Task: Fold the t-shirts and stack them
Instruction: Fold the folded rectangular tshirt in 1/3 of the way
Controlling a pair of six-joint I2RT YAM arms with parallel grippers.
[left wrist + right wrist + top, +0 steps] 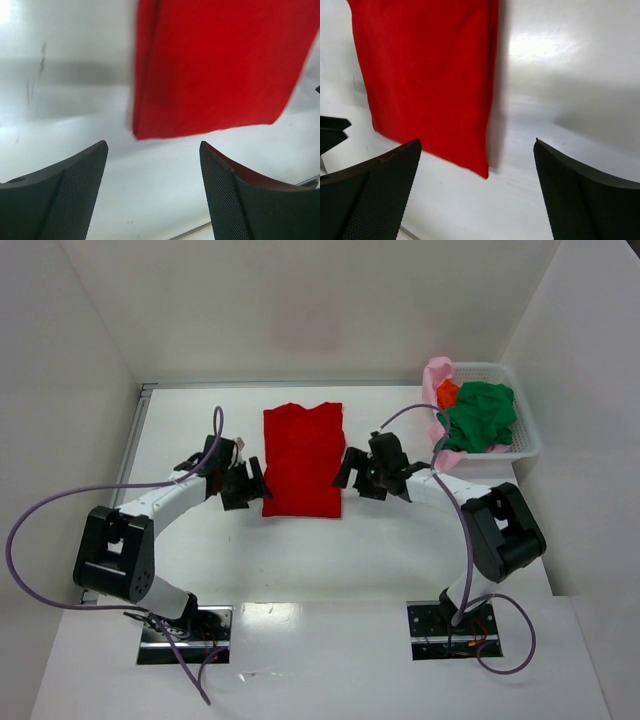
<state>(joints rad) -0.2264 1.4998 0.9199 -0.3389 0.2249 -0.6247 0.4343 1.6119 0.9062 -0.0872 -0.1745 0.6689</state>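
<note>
Two robot arms reach inward across a white bench point(200, 540), one from each side of a red t-shirt point(302, 461). We see the shirt lying flat near the middle of the bench, folded into a tall, narrow rectangle with its sleeves tucked in. The left claw point(257, 483) sits just beside the shirt's near left edge. We see its two dark fingers point(75, 185) spread wide with nothing between them, and the shirt's near left corner lies just ahead of the gap. The right claw point(346, 472) sits just beside the shirt's right edge, and its fingers point(375, 185) are also spread wide and hold nothing. The near right corner of the cloth shows between them. We cannot tell whether either claw touches the fabric.

At the far right corner of the bench stands a white basket point(527, 440). In it a dark green t-shirt point(483, 418) lies crumpled, with an orange t-shirt point(447, 393) peeking out beside it. A pale pink t-shirt point(436, 375) hangs over the basket's left rim.
</note>
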